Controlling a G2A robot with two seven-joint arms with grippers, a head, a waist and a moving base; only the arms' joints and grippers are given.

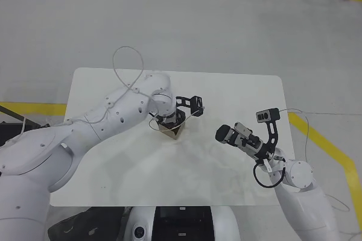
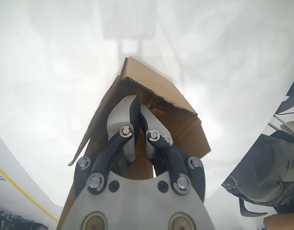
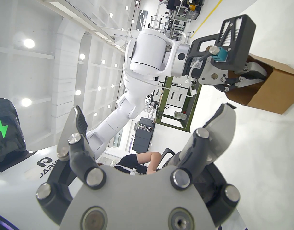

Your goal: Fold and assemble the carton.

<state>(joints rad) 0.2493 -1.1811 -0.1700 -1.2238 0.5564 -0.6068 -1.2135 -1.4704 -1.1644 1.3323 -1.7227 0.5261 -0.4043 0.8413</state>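
Note:
A small brown carton (image 1: 171, 131) stands on the white table (image 1: 229, 181), a little left of its middle, with one end open. My left gripper (image 2: 138, 105) reaches into that open end of the carton (image 2: 161, 89), its fingers pressed together on a cardboard flap that runs between them. From the right wrist view the left gripper (image 3: 256, 74) is seen inside the carton (image 3: 269, 92), which rests on the table. My right gripper (image 1: 221, 134) hovers to the right of the carton, apart from it. That right gripper (image 3: 151, 110) is open and holds nothing.
Bare white table surface (image 2: 209, 37) lies around the carton. Yellow floor tape (image 1: 326, 141) runs past the table's right side. A seated person's arm (image 3: 149, 158) shows in the room behind, away from the table.

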